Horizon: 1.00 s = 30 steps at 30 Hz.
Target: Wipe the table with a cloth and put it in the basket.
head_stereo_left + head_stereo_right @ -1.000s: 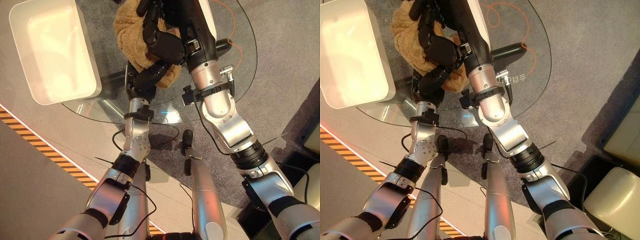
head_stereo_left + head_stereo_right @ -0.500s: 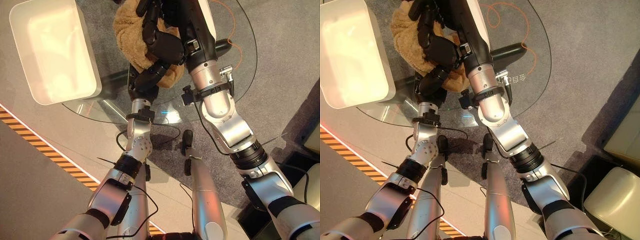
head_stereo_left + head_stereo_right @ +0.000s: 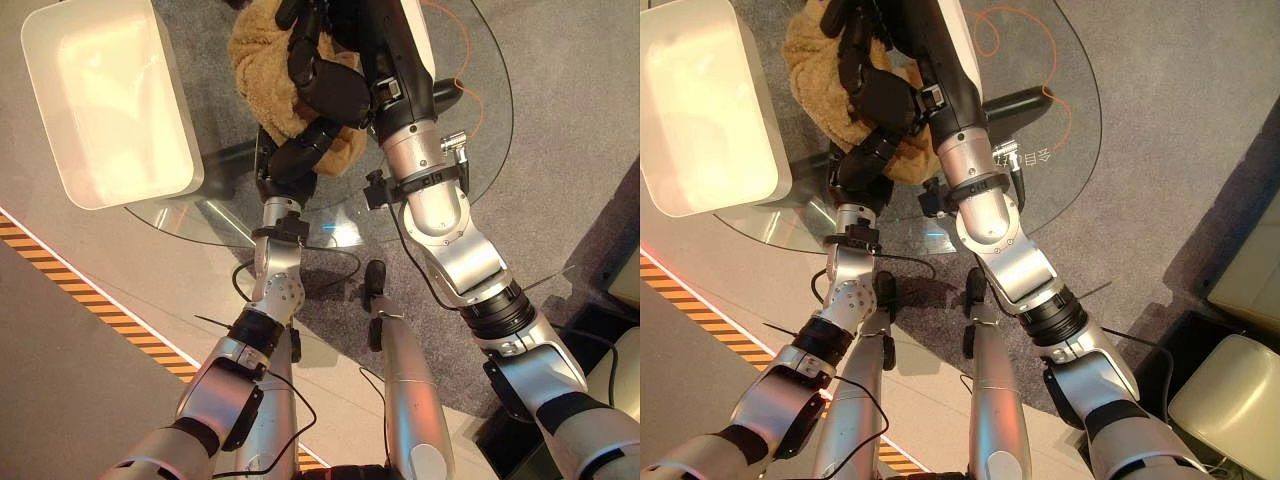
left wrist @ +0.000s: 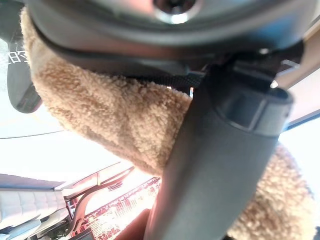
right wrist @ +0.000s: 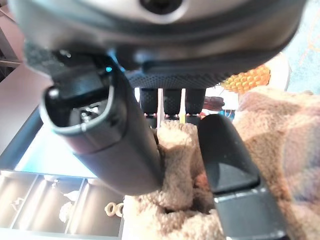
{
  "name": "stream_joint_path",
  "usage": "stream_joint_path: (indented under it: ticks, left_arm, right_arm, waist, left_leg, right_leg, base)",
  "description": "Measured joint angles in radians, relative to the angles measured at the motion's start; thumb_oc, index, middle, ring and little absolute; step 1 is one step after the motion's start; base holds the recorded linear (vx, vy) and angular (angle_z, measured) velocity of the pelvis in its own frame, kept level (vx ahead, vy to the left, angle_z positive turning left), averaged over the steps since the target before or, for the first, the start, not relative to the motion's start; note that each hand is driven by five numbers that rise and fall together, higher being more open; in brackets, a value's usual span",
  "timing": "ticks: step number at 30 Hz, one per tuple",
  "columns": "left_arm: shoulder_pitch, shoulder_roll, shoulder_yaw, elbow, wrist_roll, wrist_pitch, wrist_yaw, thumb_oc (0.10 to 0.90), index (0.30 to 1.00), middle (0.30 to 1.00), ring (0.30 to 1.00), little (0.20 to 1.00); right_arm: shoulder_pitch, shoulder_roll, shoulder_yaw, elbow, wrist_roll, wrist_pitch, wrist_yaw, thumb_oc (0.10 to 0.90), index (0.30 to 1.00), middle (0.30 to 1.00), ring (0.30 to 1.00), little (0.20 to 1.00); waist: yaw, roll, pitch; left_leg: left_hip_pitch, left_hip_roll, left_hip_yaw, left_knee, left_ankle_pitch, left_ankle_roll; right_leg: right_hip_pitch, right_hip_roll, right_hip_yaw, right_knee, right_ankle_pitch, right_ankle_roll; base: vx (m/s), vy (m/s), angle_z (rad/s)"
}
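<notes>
We see both hands on the fleecy tan cloth (image 3: 262,62): right hand (image 3: 322,80) pinching a fold, left hand (image 3: 292,155) curled on its near edge. Prob. soft, light, floppy; we'd bunch a thick fold.

floor: grey carpet (image 3: 580,120)
stripe: orange-and-black hazard tape (image 3: 90,305) crossing the floor diagonally
far right: pale cushioned seat (image 3: 1230,405)

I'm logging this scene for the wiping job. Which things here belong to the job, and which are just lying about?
Job:
- brown cloth, held above the glass table
- white basket at the table's left edge
- left hand, at the cloth's near edge
- right hand, fingers curled into the cloth

Lying about:
- orange cable under the glass
- pale seat, lower right
</notes>
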Motion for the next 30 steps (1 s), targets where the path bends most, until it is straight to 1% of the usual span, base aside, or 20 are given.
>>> stream_joint_path:
  ticks: [9, 13, 16, 19, 24, 26, 30]
  left_arm:
    - [0.001, 0.000, 0.000, 0.001, 0.000, 0.000, 0.000, 0.100, 0.300, 0.300, 0.300, 0.200]
    - [0.006, 0.000, 0.004, 0.018, -0.002, 0.000, 0.000, 0.100, 0.300, 0.300, 0.300, 0.200]
    - [0.008, -0.001, 0.004, 0.029, -0.036, 0.002, -0.001, 0.100, 0.300, 0.300, 0.300, 0.200]
    - [0.014, -0.004, 0.015, 0.038, -0.041, 0.004, -0.002, 0.100, 0.300, 0.300, 0.300, 0.200]
    - [0.016, -0.008, 0.026, 0.038, -0.121, 0.022, -0.067, 0.100, 0.300, 0.300, 0.300, 0.200]
    - [0.016, -0.008, 0.025, 0.038, -0.127, 0.035, -0.077, 0.100, 0.300, 0.300, 0.300, 0.200]
    - [0.016, -0.015, 0.025, 0.038, -0.127, 0.038, -0.087, 0.100, 0.300, 0.300, 0.300, 0.200]
  right_arm:
    - [0.000, -0.002, -0.001, 0.000, -0.003, -0.004, -0.023, 0.800, 0.900, 0.900, 0.900, 0.900]
    - [-0.003, -0.004, -0.016, 0.000, -0.003, -0.044, -0.051, 0.800, 0.900, 0.900, 0.900, 0.900]
    - [-0.006, -0.005, -0.030, 0.000, -0.003, -0.050, -0.061, 0.800, 0.900, 0.900, 0.900, 0.900]
    - [-0.008, -0.004, -0.044, 0.000, -0.003, -0.056, -0.065, 0.800, 0.900, 0.900, 0.900, 0.900]
    - [-0.009, -0.005, -0.052, 0.000, -0.003, -0.056, -0.065, 0.800, 0.900, 0.900, 0.900, 0.900]
    - [-0.009, -0.005, -0.052, 0.000, -0.003, -0.056, -0.065, 0.800, 0.900, 0.900, 0.900, 0.900]
    - [-0.009, -0.006, -0.052, 0.000, -0.003, -0.057, -0.067, 0.800, 0.900, 0.900, 0.900, 0.900]
  waist:
    - [0.000, 0.000, 0.000]
    - [-0.001, 0.000, 0.000]
    - [0.000, 0.000, 0.000]
    - [-0.002, 0.000, 0.000]
    - [-0.002, 0.000, 0.000]
    - [-0.002, 0.000, 0.000]
    - [-0.003, 0.000, 0.000]
  left_leg:
    - [0.000, 0.000, 0.000, -0.002, 0.000, 0.000]
    - [0.000, 0.000, 0.000, -0.003, 0.000, 0.000]
    - [0.000, 0.000, 0.000, -0.003, 0.000, 0.000]
    - [-0.001, 0.000, 0.000, -0.004, 0.000, 0.000]
    - [-0.001, 0.000, 0.000, -0.005, 0.000, 0.000]
    - [-0.001, 0.000, 0.000, -0.005, 0.000, 0.000]
    - [-0.001, 0.000, 0.000, -0.005, 0.000, 0.000]
  right_leg:
    - [0.000, 0.000, 0.000, -0.002, 0.000, 0.000]
    - [0.000, 0.000, 0.000, -0.004, 0.000, 0.000]
    - [0.000, 0.000, 0.000, -0.004, 0.000, 0.000]
    - [0.000, 0.000, 0.000, -0.006, 0.000, 0.000]
    - [0.000, 0.000, 0.000, -0.008, 0.000, 0.000]
    - [0.000, 0.000, 0.000, -0.008, 0.000, 0.000]
    - [0.000, 0.000, 0.000, -0.008, 0.000, 0.000]
  base:
    - [0.00, 0.000, 0.00]
    - [0.00, 0.000, 0.00]
    - [0.00, 0.000, 0.00]
    - [0.00, 0.000, 0.00]
    - [0.00, 0.000, 0.00]
    - [0.00, 0.000, 0.00]
    - [0.00, 0.000, 0.00]
